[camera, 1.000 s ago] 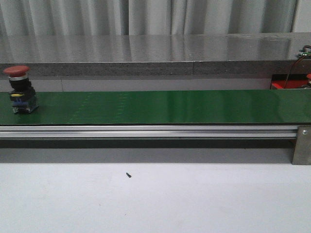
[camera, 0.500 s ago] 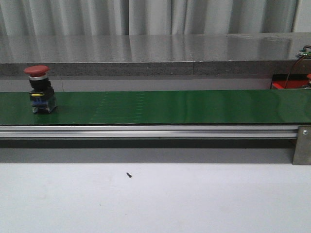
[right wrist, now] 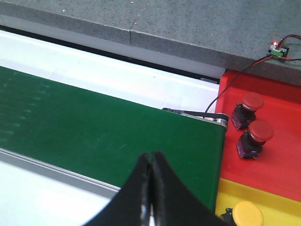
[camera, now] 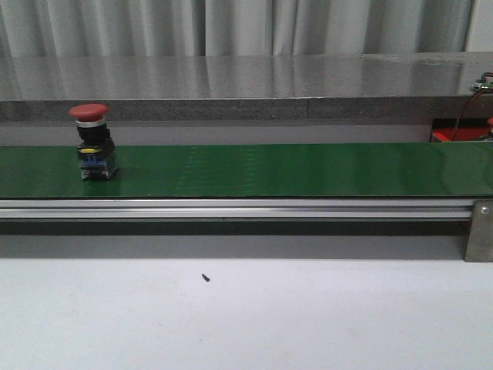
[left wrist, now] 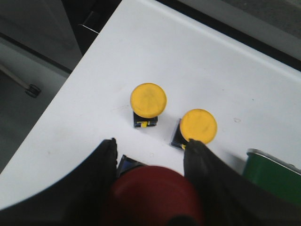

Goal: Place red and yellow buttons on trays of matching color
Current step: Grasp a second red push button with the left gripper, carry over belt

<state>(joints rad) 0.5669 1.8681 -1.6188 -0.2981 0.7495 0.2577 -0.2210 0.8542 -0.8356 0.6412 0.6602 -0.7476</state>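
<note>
A long green conveyor belt (camera: 293, 169) ran across the front view on a silver aluminium rail (camera: 231, 208), and everything else is placed against it. On the belt's left part stood a red mushroom-head push button with a black and blue base (camera: 93, 142), upright and alone. In front of the belt lay a plain white tabletop (camera: 308, 316) with one small dark speck (camera: 205, 277) on it. Behind the belt ran a grey speckled stone ledge (camera: 231, 85), and beyond that hung pale grey pleated curtains (camera: 231, 27).

In the right wrist view the belt's end roller met a red tray (right wrist: 277, 141) holding two upright red-capped buttons (right wrist: 254, 125), near each other. A yellow tray (right wrist: 263, 197) adjoined the red one and held one yellow-capped button (right wrist: 247, 214). A small circuit board with a lit red light (right wrist: 277, 47) sat on the ledge past the red tray, wired to the belt's end. The right gripper (right wrist: 151, 188) had its black fingers pressed together, holding nothing.

In the left wrist view the left gripper (left wrist: 150, 188) was pinching a red-capped button (left wrist: 153, 190) between spread black fingers (left wrist: 96, 188). Two yellow-capped buttons (left wrist: 171, 113) stood upright on the white tabletop just beyond it, close together, with the belt's other end (left wrist: 273, 172) nearby
</note>
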